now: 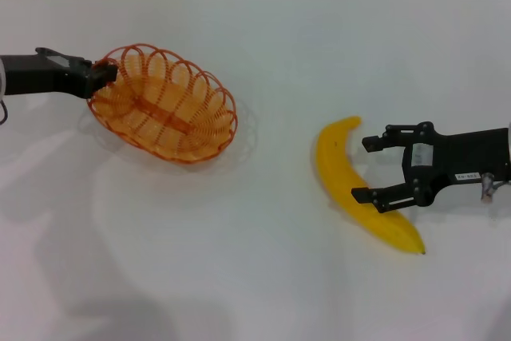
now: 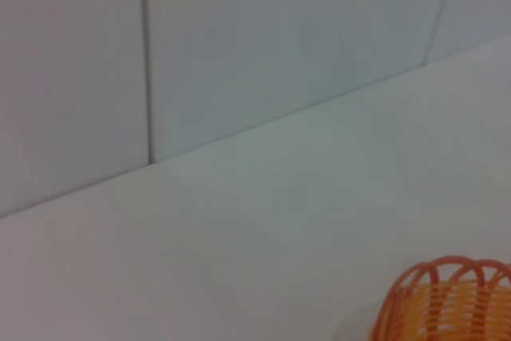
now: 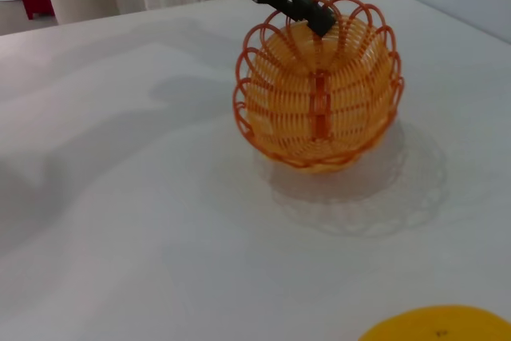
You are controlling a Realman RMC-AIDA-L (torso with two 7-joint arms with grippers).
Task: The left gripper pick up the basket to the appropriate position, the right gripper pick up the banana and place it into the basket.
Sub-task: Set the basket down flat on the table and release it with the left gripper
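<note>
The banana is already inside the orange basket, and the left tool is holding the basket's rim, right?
Not quite. The banana lies on the table, apart from the basket, below the right tool's open fingers. The head view shows it. The left tool does hold the rim.

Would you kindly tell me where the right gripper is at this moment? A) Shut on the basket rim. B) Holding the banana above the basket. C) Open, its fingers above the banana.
C: the right gripper is open, fingers above the banana lying on the table.
</note>
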